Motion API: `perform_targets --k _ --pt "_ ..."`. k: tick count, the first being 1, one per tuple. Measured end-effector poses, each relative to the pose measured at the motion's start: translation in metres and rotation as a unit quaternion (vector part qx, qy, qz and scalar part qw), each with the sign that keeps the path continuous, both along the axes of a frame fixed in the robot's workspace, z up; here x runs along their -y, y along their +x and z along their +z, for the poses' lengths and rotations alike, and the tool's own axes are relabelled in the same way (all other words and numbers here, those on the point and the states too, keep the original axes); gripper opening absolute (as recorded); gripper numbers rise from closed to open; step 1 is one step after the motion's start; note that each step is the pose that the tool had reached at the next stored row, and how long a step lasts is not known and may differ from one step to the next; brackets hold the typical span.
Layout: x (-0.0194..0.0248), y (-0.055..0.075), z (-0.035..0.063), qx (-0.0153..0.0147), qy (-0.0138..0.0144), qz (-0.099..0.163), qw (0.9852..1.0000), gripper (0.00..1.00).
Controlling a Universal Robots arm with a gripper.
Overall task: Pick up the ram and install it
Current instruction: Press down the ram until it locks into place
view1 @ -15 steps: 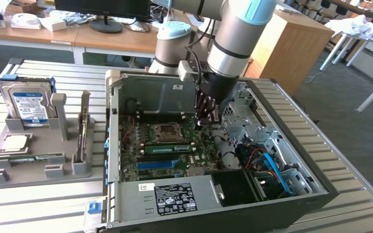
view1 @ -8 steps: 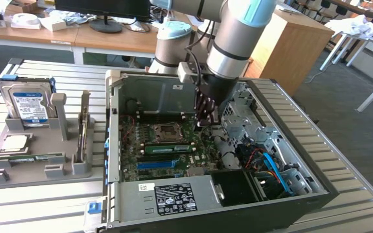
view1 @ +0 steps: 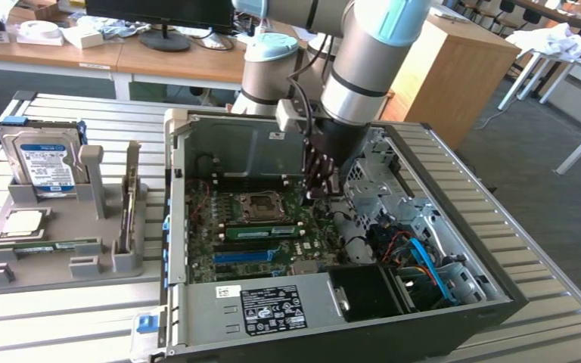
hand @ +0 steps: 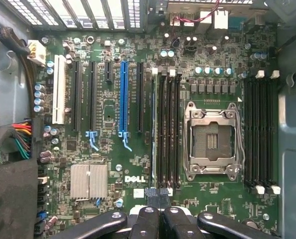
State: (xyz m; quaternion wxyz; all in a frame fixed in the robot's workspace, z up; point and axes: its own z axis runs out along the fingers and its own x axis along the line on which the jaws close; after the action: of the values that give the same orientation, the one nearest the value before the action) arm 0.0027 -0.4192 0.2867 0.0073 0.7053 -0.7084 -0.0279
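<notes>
The ram (view1: 260,231) stood on edge in a memory slot of the motherboard (hand: 113,174). It sat in the bank just beside the empty processor socket (hand: 212,142), in the slot of that bank farthest from the socket, and in the wrist view it read as a thin pale line. The gripper (hand: 157,195) hung over one end of the stick with its fingers drawn together and nothing clamped between them, which suggested the seating part of the installation rather than the carrying. To do that well, the push would need to go straight down onto the stick's top edge, never sideways, because so thin a board would likely tip or bind in its slot. Both ends should sink level, and the white latches (hand: 172,72) at the slot ends should close on the stick. Whether the fingertips touched the ram or hovered just above it could not be told. The latch nearest the gripper was hidden behind the fingertips, so it was unclear whether that end was fully home. In the exterior view the gripper's body blocked part of the board behind it. A second green stick (view1: 43,245) lay on the grey stand (view1: 99,265) outside the case (view1: 492,249), too small to make out further.
</notes>
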Motion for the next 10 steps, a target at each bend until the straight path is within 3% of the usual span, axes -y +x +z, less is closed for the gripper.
perform_targets --k 10 --pt "0.0 0.0 -0.0056 0.0 -0.0001 0.0 1.0 0.1"
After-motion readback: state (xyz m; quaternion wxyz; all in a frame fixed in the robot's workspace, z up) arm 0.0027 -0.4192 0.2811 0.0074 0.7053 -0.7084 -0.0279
